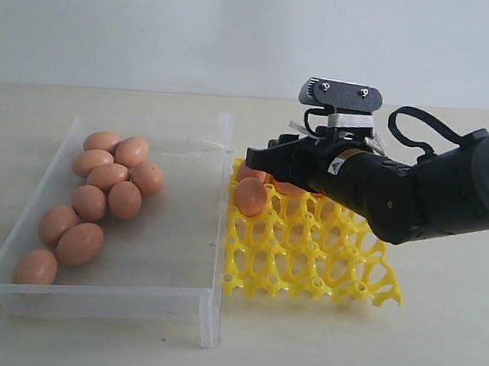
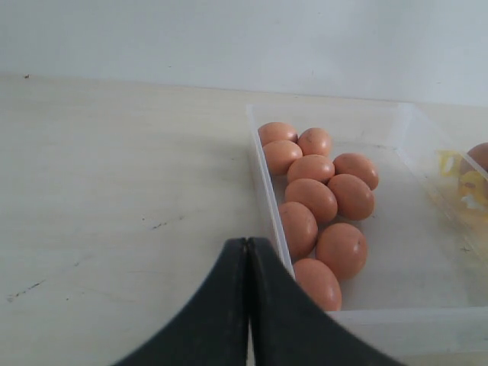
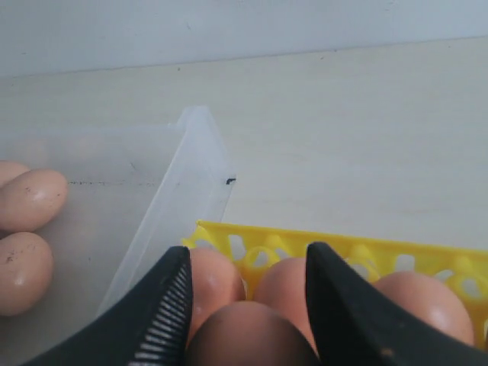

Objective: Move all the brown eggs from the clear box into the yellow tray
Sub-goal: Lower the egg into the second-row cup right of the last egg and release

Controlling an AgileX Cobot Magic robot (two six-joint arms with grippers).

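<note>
Several brown eggs [image 1: 94, 202] lie clustered along the left side of the clear box [image 1: 127, 297]. The yellow tray [image 1: 306, 259] stands right of the box. My right gripper [image 1: 260, 163] hangs over the tray's far left corner, part open over a brown egg [image 1: 250, 197] that sits in the tray. Three more eggs [image 3: 415, 301] fill the tray's far row just beyond it. My left gripper [image 2: 248, 242] is shut and empty, held up in the air in front of the box and to the left; it is out of the exterior view.
The box and tray rest on a pale tabletop [image 1: 366, 353] with a white wall behind. The tray's front rows [image 1: 322, 274] hold no eggs. The right arm [image 1: 436, 190] reaches in from the right above the tray's back part.
</note>
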